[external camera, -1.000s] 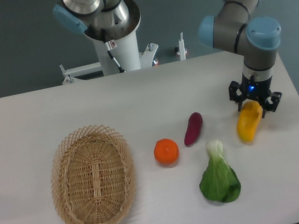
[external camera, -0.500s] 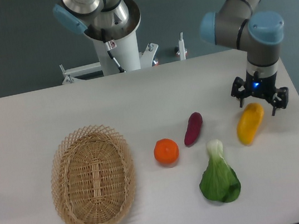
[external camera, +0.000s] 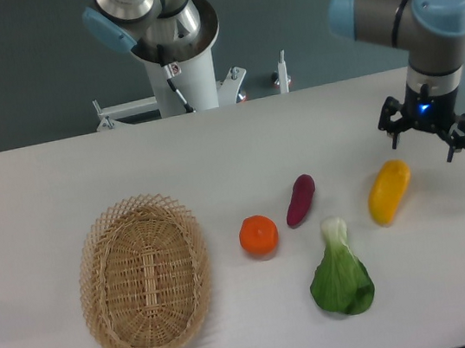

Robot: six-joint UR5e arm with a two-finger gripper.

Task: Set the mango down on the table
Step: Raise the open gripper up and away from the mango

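The yellow mango (external camera: 388,191) with an orange-tinged end lies on the white table (external camera: 212,151) at the right, free of the gripper. My gripper (external camera: 426,138) hangs above and to the right of it, open and empty, with its fingers spread apart. A clear gap shows between the fingers and the mango.
A purple sweet potato (external camera: 300,200) and a round orange (external camera: 258,235) lie left of the mango. A green bok choy (external camera: 341,271) lies in front of it. A wicker basket (external camera: 144,276) stands at the left. The table's right edge is close to the mango.
The gripper let go of the mango, then rose and moved to the right, away from it. The mango stays lying on the table.
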